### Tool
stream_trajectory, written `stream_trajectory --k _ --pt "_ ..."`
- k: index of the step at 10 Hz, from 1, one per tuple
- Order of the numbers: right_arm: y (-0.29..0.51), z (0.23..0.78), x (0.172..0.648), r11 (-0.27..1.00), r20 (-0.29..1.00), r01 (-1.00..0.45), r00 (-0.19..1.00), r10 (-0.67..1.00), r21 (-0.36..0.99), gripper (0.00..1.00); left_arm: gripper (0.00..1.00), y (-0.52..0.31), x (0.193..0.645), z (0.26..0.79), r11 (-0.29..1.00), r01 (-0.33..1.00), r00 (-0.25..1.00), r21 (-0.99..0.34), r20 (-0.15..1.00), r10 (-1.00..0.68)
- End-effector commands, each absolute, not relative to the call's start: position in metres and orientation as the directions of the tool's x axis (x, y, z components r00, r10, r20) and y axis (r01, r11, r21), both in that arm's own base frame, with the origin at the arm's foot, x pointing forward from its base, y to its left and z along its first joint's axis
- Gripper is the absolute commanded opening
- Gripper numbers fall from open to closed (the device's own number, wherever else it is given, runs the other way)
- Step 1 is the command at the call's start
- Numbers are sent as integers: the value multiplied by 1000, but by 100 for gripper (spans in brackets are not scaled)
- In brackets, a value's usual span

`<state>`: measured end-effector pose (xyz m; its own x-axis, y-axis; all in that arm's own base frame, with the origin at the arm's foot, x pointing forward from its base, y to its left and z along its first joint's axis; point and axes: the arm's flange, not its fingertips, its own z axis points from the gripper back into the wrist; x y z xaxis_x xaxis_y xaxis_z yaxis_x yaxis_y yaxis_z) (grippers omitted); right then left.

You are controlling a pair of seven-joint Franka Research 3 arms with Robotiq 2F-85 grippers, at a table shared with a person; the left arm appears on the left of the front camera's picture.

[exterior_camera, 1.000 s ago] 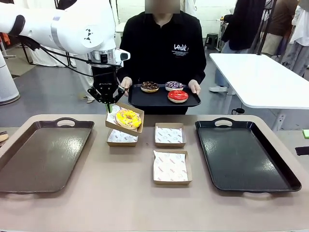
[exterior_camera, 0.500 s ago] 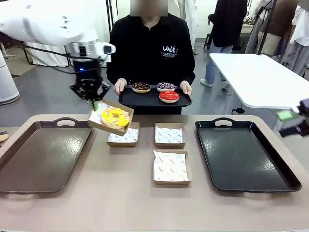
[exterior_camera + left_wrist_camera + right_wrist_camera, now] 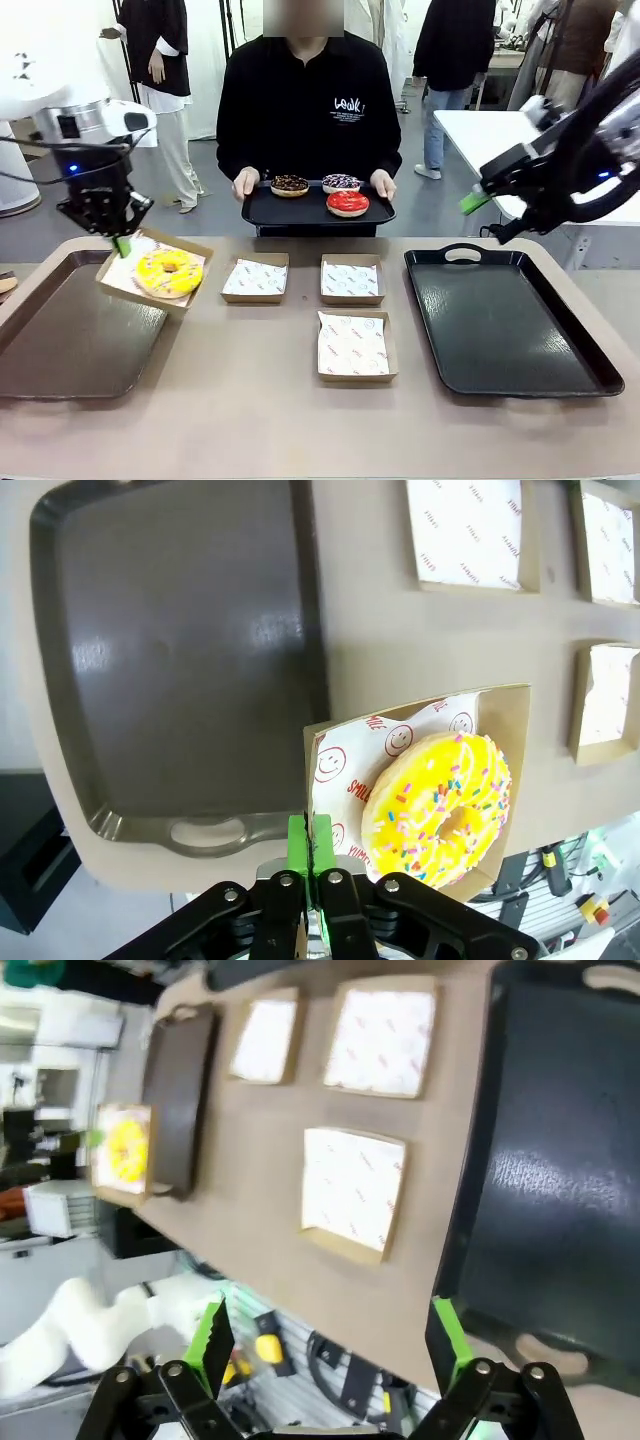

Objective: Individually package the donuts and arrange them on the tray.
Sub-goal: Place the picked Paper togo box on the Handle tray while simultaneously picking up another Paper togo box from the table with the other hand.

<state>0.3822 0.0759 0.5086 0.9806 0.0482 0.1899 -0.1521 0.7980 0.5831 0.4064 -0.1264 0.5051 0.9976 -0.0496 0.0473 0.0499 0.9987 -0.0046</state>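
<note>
**Left Claw Gripping Boxed Yellow Donut; Right Claw Open**

Nearest the robot, one empty box (image 3: pixel 353 347) lined with printed paper lies flat on the table (image 3: pixel 250 420). It sits between the brown left tray (image 3: pixel 60 340) and the black right tray (image 3: pixel 510 320). Just behind it, a second empty box (image 3: pixel 255 279) and a third empty box (image 3: pixel 352 279) sit side by side.

The left gripper (image 3: pixel 310 838) is clamped on the rim of the carried box (image 3: pixel 505 718), with the jaws fully together on the cardboard edge. The box hangs tilted and clear of the table, over the right rim of the left tray. The yellow donut (image 3: pixel 410 795), covered in sprinkles, lies inside it on the printed paper.

The right gripper (image 3: pixel 330 1332) is raised above the table near the far end of the right tray. Its jaws are spread wide and hold nothing.

At the far side, the person (image 3: pixel 310 100) holds a black serving tray (image 3: pixel 270 212) in both hands. On it, the chocolate donut (image 3: pixel 290 185) and the sprinkled donut (image 3: pixel 341 183) sit at the back. The red donut (image 3: pixel 347 203) sits in front of the sprinkled one.
</note>
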Motion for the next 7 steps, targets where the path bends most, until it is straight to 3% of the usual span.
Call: stream_trajectory --k 1,5,7 --pt "96 486 398 850 134 -83 991 15 519 100 1 -106 386 501 999 42 995 -29 92 -39" --pt "157 445 381 884 121 -113 991 64 453 100 1 -73 384 492 999 -23 997 -41 77 26" --pt "151 445 387 866 116 -122 990 75 486 100 1 -79 380 497 999 -32 997 -16 64 33"
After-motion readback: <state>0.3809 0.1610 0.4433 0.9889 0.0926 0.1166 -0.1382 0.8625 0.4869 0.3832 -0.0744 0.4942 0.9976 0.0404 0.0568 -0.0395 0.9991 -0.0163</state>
